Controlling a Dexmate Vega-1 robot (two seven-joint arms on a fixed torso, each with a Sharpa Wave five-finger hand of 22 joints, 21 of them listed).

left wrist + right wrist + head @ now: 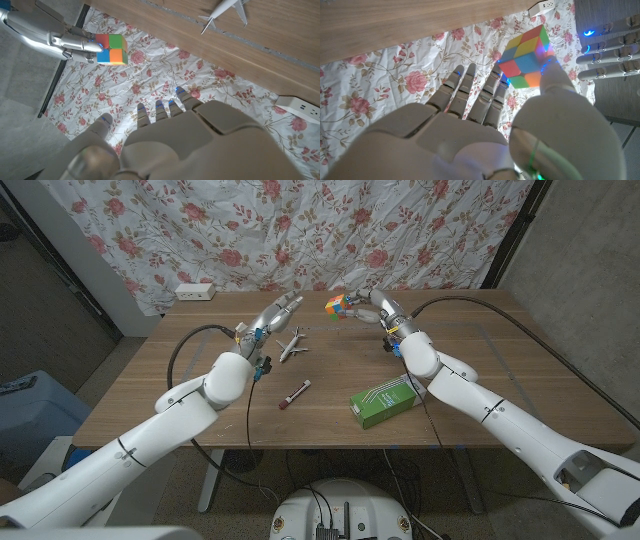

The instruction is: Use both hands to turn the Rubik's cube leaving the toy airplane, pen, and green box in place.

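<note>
Nearest on the worktop [150,395], a green box [387,402] and a pen [294,393] are seen, then a toy airplane [292,344]. Farther back, the Rubik's cube [335,305] is held aloft by the right robot hand [372,305], while the left robot hand [277,313] is kept spread and empty beside it.

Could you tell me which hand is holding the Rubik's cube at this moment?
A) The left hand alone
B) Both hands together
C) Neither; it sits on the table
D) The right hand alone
D: the right hand grips the Rubik's cube lifted off the table, while the left hand is open, apart from the cube, as the left wrist view confirms.
</note>
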